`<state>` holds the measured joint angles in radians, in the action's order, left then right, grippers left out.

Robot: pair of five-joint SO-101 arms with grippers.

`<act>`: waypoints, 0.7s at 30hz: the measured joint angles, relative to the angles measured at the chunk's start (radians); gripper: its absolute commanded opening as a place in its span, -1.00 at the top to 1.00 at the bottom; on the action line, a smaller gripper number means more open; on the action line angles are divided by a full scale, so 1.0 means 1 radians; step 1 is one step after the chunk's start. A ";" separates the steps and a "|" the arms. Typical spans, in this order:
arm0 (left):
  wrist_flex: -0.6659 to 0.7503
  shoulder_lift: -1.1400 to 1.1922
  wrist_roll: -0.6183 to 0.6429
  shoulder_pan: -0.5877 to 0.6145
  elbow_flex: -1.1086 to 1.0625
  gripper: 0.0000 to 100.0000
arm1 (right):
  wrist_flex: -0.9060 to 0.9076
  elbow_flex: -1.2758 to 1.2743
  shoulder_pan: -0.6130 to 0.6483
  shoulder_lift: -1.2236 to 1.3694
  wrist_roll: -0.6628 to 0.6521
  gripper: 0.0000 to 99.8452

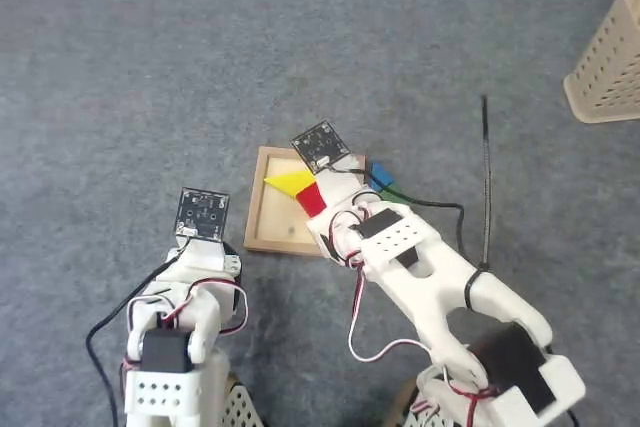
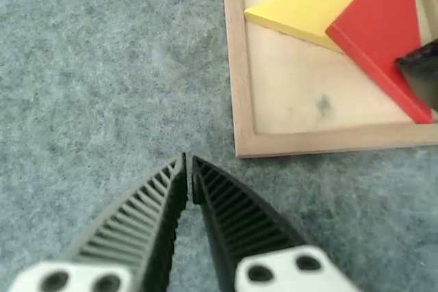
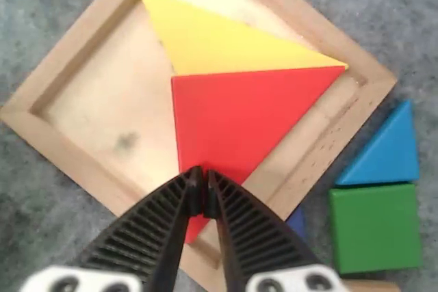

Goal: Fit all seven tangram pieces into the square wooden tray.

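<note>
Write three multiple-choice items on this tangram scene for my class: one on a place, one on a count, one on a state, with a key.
1. Where is the green square relative to the tray?
A. Inside it
B. Outside it, on the carpet beside the blue triangle
C. Leaning upright on its rim

2. How many pieces lie inside the tray?
A. Two
B. Four
C. Seven

3. What state is the left gripper in?
A. Wide open
B. Shut, empty
C. Shut on a piece

Key: 1 B, it lies flat past the rim; 2 A, just the yellow triangle and red triangle lie inside; 3 B, its fingers meet over bare carpet.
</note>
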<state>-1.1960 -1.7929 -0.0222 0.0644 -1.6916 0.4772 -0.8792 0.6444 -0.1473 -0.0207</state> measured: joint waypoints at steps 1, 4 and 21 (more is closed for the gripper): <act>0.000 0.000 0.000 0.000 0.000 0.98 | 0.002 0.000 0.000 -0.002 0.000 0.99; 0.000 0.000 0.000 0.000 0.000 0.98 | 0.052 -0.003 -0.009 -0.041 -0.002 0.99; 0.000 0.000 0.000 0.000 0.000 0.98 | -0.040 -0.029 -0.055 -0.216 -0.003 0.99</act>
<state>-1.1960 -1.7929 -0.0222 0.0644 -1.6916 0.4373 -0.9083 0.5892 -0.3636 -0.0238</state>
